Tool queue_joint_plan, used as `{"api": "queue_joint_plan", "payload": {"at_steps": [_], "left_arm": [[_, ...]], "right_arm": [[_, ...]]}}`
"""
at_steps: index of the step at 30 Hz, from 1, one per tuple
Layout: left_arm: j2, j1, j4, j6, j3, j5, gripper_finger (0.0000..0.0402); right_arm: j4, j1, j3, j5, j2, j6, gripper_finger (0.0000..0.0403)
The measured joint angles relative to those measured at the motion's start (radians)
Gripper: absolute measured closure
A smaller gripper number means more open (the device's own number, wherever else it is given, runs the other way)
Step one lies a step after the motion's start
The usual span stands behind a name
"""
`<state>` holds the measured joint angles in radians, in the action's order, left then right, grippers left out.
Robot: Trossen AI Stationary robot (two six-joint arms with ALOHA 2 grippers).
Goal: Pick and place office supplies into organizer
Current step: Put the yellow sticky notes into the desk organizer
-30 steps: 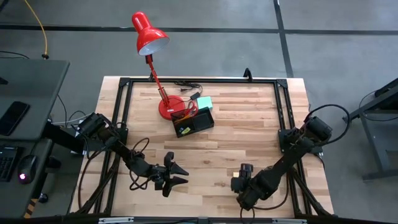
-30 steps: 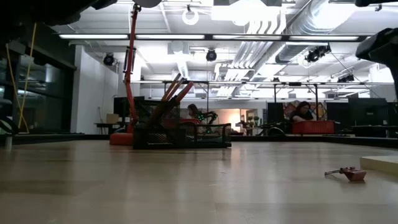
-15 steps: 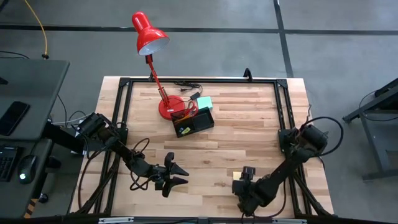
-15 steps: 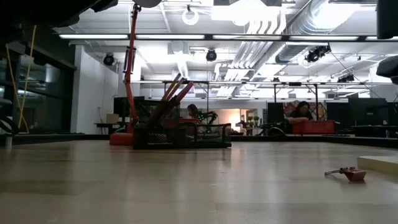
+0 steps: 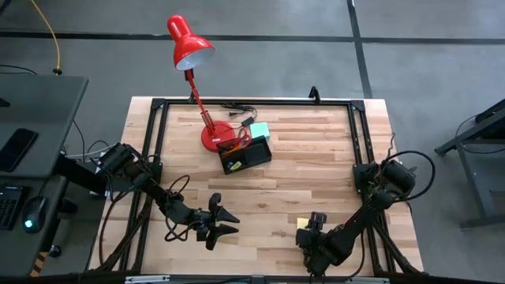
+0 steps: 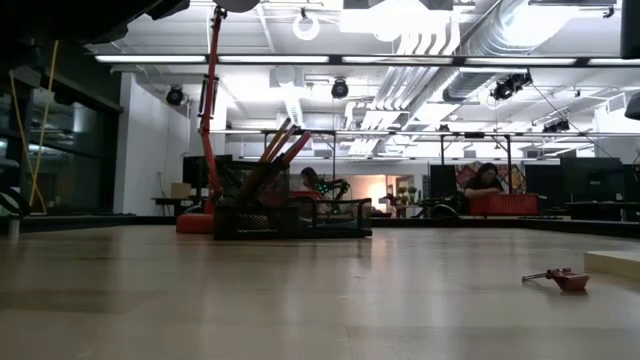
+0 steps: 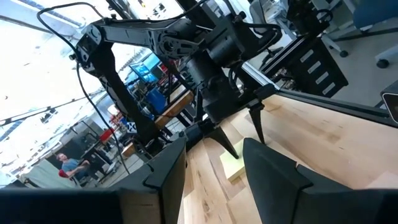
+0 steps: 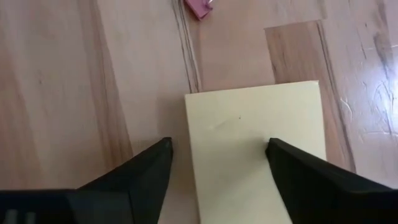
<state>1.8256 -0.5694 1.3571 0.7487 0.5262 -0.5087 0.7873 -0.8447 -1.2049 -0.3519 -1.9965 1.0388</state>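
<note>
Holding scissors (image 5: pixel 237 143) and pencils, organizer (image 5: pixel 245 155), right gripper (image 8: pixel 214 165) open over yellow pad (image 8: pixel 255 134), left gripper (image 5: pixel 223 222) open

Grey concrete floor (image 5: pixel 260 55) crossed by dark seams surrounds the wooden bench (image 5: pixel 316 158); a dark desk (image 5: pixel 39 110) stands beyond its left edge; ceiling strip lights (image 6: pixel 250 58) and exposed ducts (image 6: pixel 470 60) overhead.

2 sticky-note pads (1 yellow (image 8: pixel 255 146), 1 teal (image 5: pixel 259 130)), 1 organizer (image 5: pixel 246 155), 1 lamp (image 5: pixel 192 49), 2 arms.
</note>
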Motion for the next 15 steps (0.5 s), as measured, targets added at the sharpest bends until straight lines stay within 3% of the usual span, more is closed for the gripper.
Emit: {"api": "queue_joint_plan", "payload": {"at_steps": [5,11,15], "left_arm": [[0.000,0.000,-0.001,-0.015,0.000,0.000,0.0250],[0.000,0.000,-0.005,-0.024,0.000,0.000,0.0250],[0.000,0.000,-0.005,-0.026,0.000,0.000,0.0250]], "right_arm": [[0.011,0.002,0.000,-0.014,-0.002,-0.008,0.0228],[0.006,0.000,0.002,-0.047,-0.004,-0.054,0.0368],[0.005,-0.022,0.002,-0.101,-0.009,-0.048,0.0392]]}}
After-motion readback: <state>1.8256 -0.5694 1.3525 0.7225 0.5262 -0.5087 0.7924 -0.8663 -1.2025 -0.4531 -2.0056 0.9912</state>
